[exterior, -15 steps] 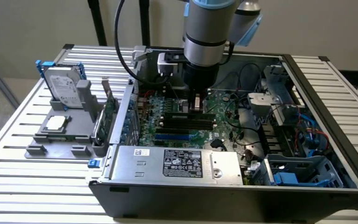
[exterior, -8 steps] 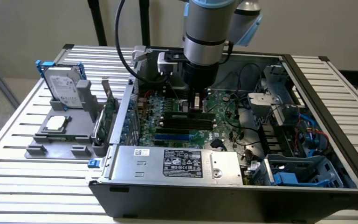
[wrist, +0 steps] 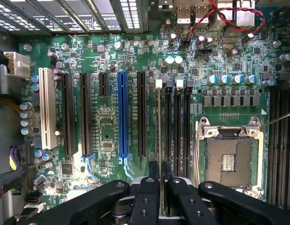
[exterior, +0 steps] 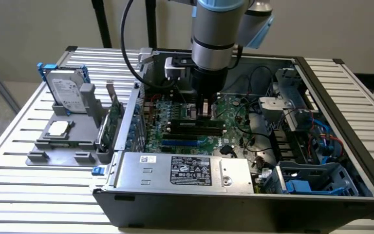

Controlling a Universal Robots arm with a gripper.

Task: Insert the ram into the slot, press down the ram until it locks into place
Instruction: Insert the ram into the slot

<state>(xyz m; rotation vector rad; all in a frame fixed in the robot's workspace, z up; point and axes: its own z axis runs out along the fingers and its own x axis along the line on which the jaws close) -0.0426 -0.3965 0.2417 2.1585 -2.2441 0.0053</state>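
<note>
Looking at the exterior feed, I see the slatted table [exterior: 18,136] carrying the open computer case [exterior: 239,204], with the arm [exterior: 216,34] reaching straight down over the motherboard [wrist: 107,61]. On the wrist feed the gripper [wrist: 160,169] has its fingers drawn almost together, pinched on the ram [wrist: 159,136] — a thin green edge standing along the slot [wrist: 158,84] nearest the blue slot [wrist: 122,115]. Whether it has locked, I cannot tell.
</note>
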